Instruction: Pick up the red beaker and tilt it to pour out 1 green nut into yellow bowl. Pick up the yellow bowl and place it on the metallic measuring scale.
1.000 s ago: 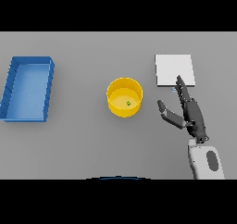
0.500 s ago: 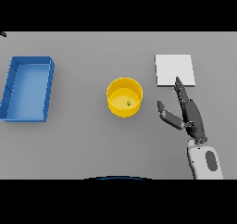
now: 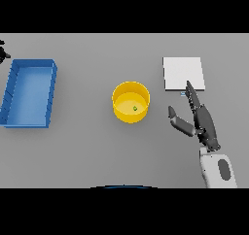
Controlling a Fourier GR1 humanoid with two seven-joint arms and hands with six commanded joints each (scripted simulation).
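Head view looks down on the grey worktop. The right robot hand comes up from the lower right on its white and grey forearm. Its fingers lie straight and close together, pointing up and slightly left, with their tips reaching the near edge of the metallic measuring scale. The thumb stands out to the left, apart from the fingers, so the robot hand is spread and holds nothing. It sits to the right of the yellow bowl, with a clear gap of worktop between thumb and bowl.

The left robot hand shows only as a small dark shape at the far left edge, just above the upper left corner of the blue tray; I cannot tell how its fingers are set.

The yellow bowl stands upright near the middle of the worktop, round and open at the top. A small green nut lies inside on its floor, a little right of centre. The scale is a flat, pale square plate up and to the right of the bowl, apart from it. The blue tray is a rectangular bin with low walls, well apart from the bowl on the left side.
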